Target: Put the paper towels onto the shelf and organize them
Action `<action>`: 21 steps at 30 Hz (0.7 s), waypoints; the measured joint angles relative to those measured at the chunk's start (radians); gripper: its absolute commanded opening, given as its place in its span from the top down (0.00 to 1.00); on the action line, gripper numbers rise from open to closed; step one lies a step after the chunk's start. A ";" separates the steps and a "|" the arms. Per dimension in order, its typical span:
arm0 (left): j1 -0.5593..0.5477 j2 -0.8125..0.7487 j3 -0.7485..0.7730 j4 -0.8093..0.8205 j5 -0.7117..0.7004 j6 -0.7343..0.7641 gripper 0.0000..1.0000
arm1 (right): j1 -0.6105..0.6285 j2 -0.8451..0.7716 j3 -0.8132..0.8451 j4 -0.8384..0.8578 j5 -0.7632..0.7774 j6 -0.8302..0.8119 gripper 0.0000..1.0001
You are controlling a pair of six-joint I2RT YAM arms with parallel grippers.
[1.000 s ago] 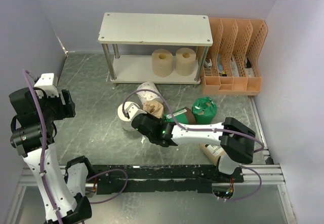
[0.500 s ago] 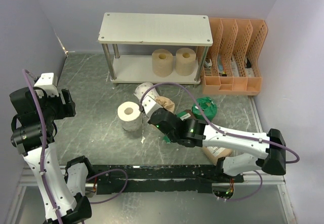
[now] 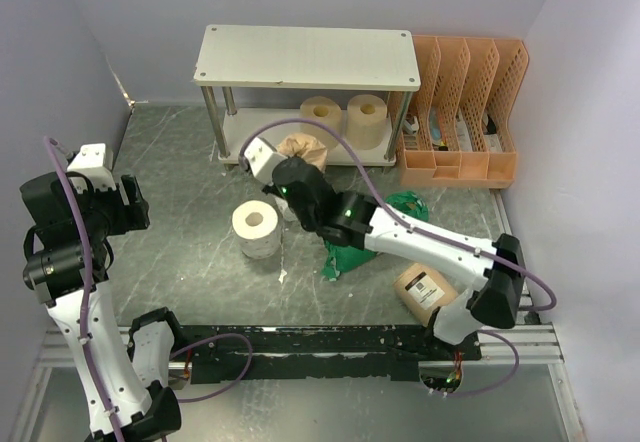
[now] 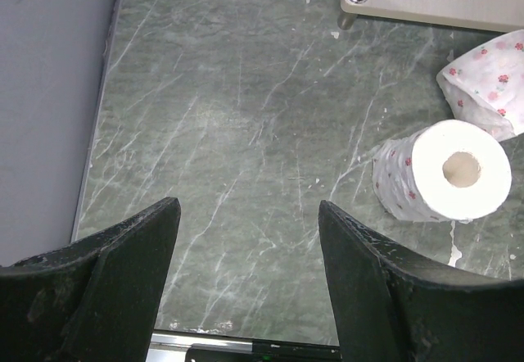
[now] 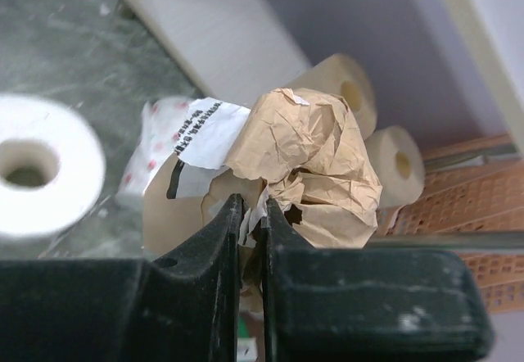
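In the last second the right gripper (image 5: 250, 214) has left the heap in the middle of the table (image 3: 180, 162) and swung up to the shelf (image 3: 305, 57), taking a brown roll (image 3: 303, 146) with it. Its jaws are pinched almost together on the crumpled paper wrap at the roll's end, so the roll hangs by its wrapper rather than being clasped round the body. The roll is now at the front edge of the lower tier, just left of the two tan rolls (image 3: 322, 112) standing there; whether it touches the board cannot be told. The left gripper (image 4: 248, 206) has not moved: it hovers wide and empty over bare table at the left. The white roll (image 3: 257, 227) stands where it was, the floral roll (image 4: 487, 79) beside it. The green packs (image 3: 405, 207) and the labelled roll (image 3: 425, 290) lie nearer the right arm's base. This looks like the third roll going in, with five to follow. It probably needs carrying further back beside the tan pair before release, since a wrapper grip may let it swing or tip.
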 measured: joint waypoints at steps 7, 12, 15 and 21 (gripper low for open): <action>0.000 0.000 -0.020 0.014 -0.006 -0.014 0.21 | -0.123 0.140 0.143 0.109 -0.069 -0.124 1.00; 0.000 0.008 -0.022 0.023 -0.006 -0.024 0.21 | -0.183 0.273 0.222 0.164 -0.122 -0.175 1.00; 0.000 0.020 -0.022 0.030 -0.009 -0.024 0.21 | -0.206 0.356 0.261 0.192 -0.139 -0.212 1.00; 0.000 0.049 -0.019 0.034 -0.027 -0.024 0.21 | -0.243 0.505 0.360 0.225 -0.185 -0.265 1.00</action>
